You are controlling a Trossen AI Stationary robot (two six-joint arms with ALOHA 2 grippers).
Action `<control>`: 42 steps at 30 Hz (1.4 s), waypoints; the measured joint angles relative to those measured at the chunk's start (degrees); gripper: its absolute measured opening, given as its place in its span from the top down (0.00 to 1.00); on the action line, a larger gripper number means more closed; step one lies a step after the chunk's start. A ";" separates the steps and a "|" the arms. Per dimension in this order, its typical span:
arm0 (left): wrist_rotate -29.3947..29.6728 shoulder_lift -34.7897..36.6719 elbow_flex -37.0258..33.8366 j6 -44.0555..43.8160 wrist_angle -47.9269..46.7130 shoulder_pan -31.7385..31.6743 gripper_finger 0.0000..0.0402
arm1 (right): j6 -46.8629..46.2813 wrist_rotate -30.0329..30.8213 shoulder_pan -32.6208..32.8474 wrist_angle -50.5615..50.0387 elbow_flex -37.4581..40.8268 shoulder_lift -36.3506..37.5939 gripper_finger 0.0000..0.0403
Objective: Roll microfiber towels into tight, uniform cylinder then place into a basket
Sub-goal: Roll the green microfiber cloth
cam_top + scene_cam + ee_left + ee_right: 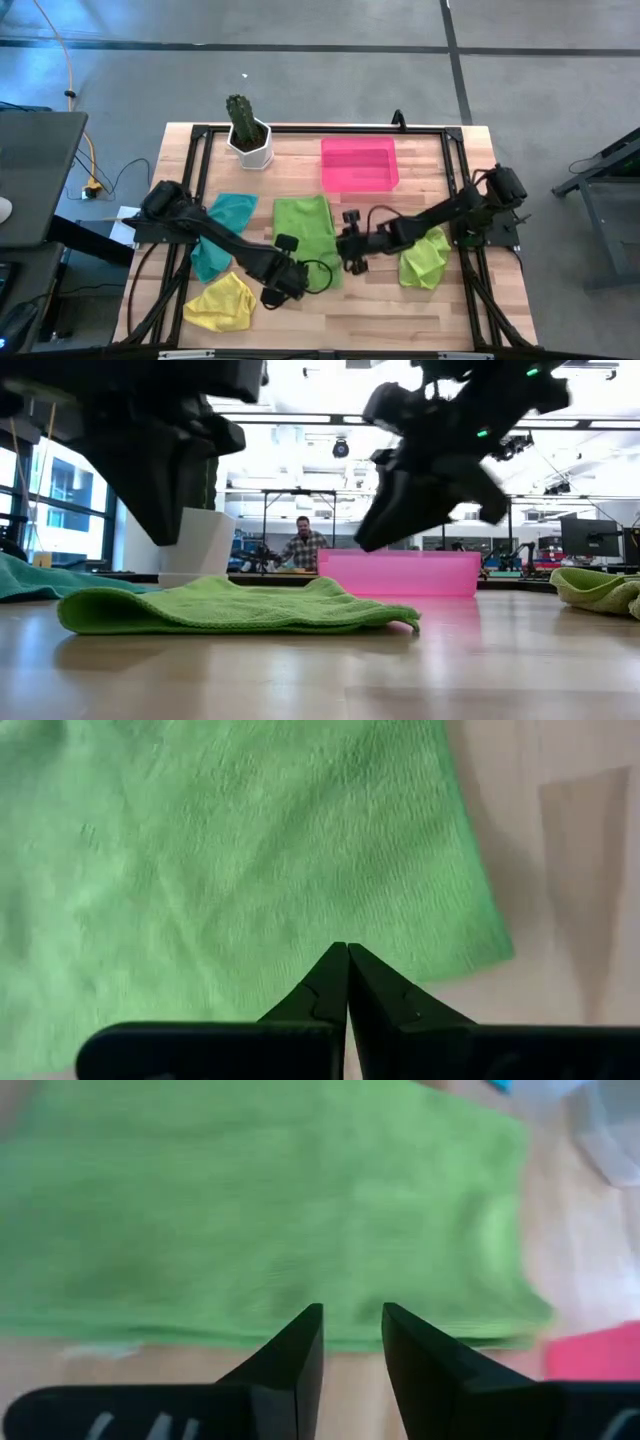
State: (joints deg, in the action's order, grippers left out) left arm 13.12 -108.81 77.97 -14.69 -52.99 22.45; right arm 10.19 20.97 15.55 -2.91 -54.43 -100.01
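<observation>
A lime green towel (303,228) (230,605) lies spread on the table's middle, slightly rumpled. My left gripper (275,293) (347,948) hangs shut just above the towel's near left part, clear of the cloth (230,850). My right gripper (355,262) (352,1312) hovers open by a narrow gap over the towel's near right edge (270,1220), with nothing between its fingers. In the low view both grippers (165,540) (365,545) stand well above the towel. The pink basket (358,165) (400,573) stands beyond the towel.
A teal towel (222,235) and a yellow towel (222,303) lie crumpled at the left under my left arm. A second lime towel (425,258) lies at the right. A white cactus pot (250,143) stands at the far left. A person (303,545) sits in the room behind.
</observation>
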 joint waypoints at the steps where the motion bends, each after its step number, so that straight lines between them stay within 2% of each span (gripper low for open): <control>1: -0.09 -0.02 0.02 -0.16 0.08 0.32 1.00 | 0.28 0.00 -1.23 0.62 0.00 0.00 0.75; 9: -1.01 -1.74 -0.02 -1.59 0.17 0.56 1.00 | -4.82 -3.48 -10.91 5.46 0.00 -3.36 0.73; 13: -1.18 -2.12 0.02 -0.75 0.20 0.30 1.00 | -2.44 -5.47 -13.25 10.60 -0.02 -6.90 0.73; 18: -1.86 -2.10 0.05 0.01 0.08 0.49 1.00 | -2.78 -7.79 -14.00 10.86 -0.02 -9.16 0.73; 24: -3.88 -2.10 0.05 0.84 0.02 0.61 1.00 | -7.86 -7.46 -11.49 4.73 -0.28 -9.44 0.73; 30: -4.85 -2.10 0.05 0.91 -0.27 0.97 1.00 | -10.87 -5.99 -5.59 -0.09 -0.18 -7.83 0.73; 35: -5.50 -2.08 0.05 0.01 -0.49 0.95 1.00 | -8.86 0.15 -1.40 -5.97 0.19 -3.21 0.73; 42: -5.37 -2.08 0.07 -0.12 -3.44 0.64 1.00 | -17.78 -0.83 1.98 -10.95 0.07 4.56 0.73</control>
State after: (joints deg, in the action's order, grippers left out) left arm 7.75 -110.89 78.04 -14.81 -56.43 23.09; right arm -7.59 20.14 17.53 -13.87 -54.37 -95.44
